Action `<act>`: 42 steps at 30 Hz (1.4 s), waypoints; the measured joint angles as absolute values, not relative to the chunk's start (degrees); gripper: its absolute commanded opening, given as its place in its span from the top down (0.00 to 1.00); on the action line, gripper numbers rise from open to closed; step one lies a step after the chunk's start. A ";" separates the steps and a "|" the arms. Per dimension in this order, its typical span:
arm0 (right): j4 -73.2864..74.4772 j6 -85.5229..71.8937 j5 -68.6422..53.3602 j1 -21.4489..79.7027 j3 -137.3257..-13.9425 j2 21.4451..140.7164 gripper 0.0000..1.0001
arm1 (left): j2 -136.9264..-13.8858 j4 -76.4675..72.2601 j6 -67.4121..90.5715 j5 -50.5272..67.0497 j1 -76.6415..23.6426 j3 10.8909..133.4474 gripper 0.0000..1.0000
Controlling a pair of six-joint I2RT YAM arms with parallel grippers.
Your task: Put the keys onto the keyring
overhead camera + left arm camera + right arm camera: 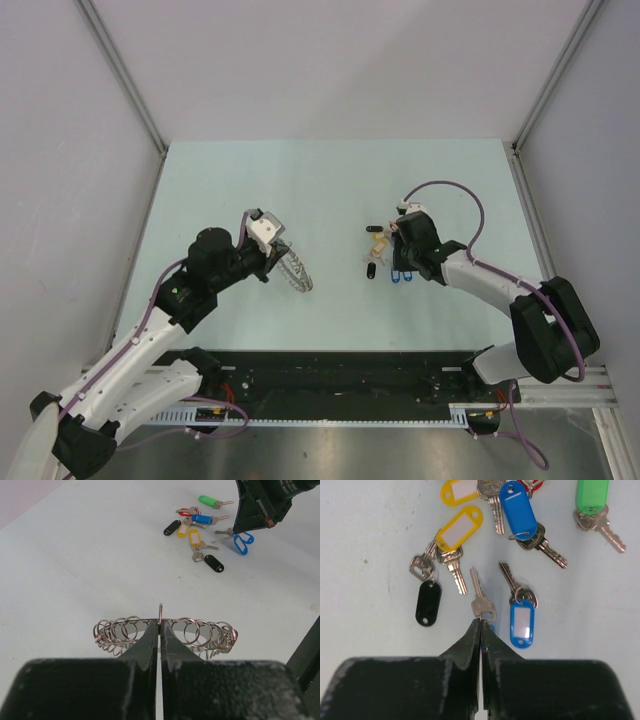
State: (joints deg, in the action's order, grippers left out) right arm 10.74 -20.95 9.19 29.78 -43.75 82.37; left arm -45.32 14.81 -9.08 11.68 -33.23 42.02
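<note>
The keyring (200, 630) is a flat metal ring hung with several small wire loops, and my left gripper (160, 622) is shut on its near edge, holding it above the table. From above, the keyring (297, 270) hangs at the left gripper (282, 256), left of centre. The keys (197, 530) lie in a loose cluster with green, blue, yellow, red and black tags. My right gripper (480, 621) is shut on the head of a silver key (481, 600), with a bit of blue tag showing under its fingers. Another blue-tagged key (522, 622) lies just to its right.
A black tag (428, 603), a yellow tag (460, 528), a blue tag (518, 510) and a green tag (591, 495) lie beyond the right gripper. Grey walls enclose the pale table (330, 190). A black rail (330, 380) runs along the near edge.
</note>
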 measured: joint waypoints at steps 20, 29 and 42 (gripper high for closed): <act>36.80 -2.74 9.47 35.79 -58.52 81.19 1.00 | -45.30 15.66 -9.32 11.70 -33.23 42.00 1.00; 41.30 2.46 10.72 38.04 -60.55 84.27 1.00 | -44.56 15.70 -9.50 11.68 -33.23 42.00 1.00; 38.19 8.14 4.91 47.13 -64.05 96.23 1.00 | -44.45 15.81 -9.52 11.60 -33.23 42.02 1.00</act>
State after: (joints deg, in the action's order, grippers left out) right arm 38.20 8.14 4.91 47.13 -64.05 96.23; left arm -44.45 15.81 -9.52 11.60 -33.23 42.02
